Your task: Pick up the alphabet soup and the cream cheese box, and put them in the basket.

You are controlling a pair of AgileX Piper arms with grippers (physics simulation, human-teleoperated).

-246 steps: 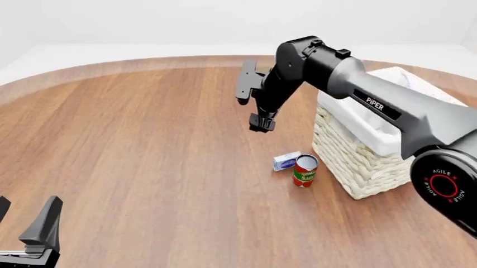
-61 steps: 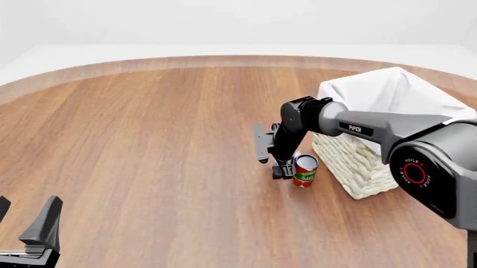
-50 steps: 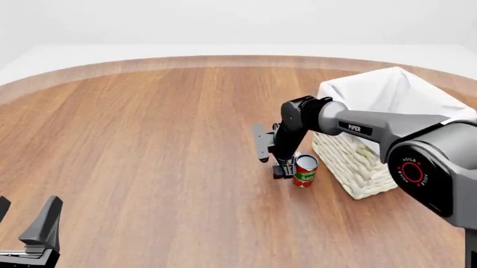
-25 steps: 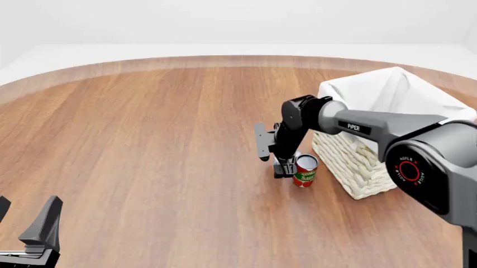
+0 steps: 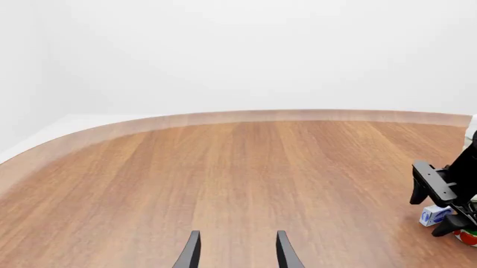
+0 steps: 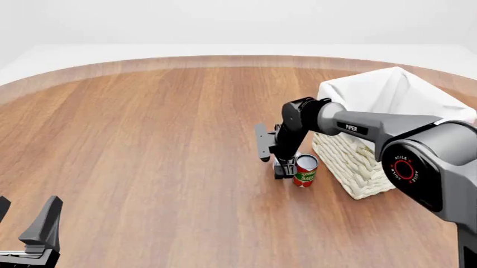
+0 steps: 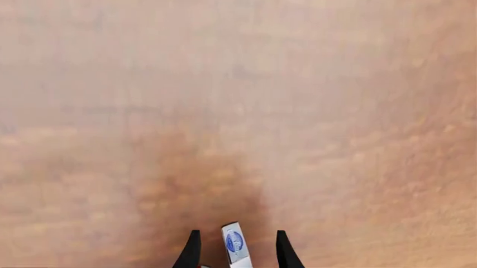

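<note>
From the front view I had my right claw point(image 6: 283, 170) down at the tabletop point(image 6: 149, 139), just beside the red and green can point(image 6: 305, 170), with the arm itself covering part of what sat under it. The cream cheese box point(image 7: 235, 245) was partly hidden there; I also saw it in the right wrist view, standing on edge between the two fingers point(image 7: 192, 251), its lower part cut off by the frame. There was a gap on either side of it, so I could not tell whether the claw was gripping it or merely straddling it. The left wrist view caught a small corner of the same box point(image 5: 433, 214) behind the right arm, close to the tabletop.

My left claw point(image 6: 30, 237) sat at the near left corner, well apart from everything, fingers spread wide and holding nothing.

The basket point(image 6: 358, 162) stood just right of the can, its near right part covered by my right arm. I could not find the alphabet soup in any view.
</note>
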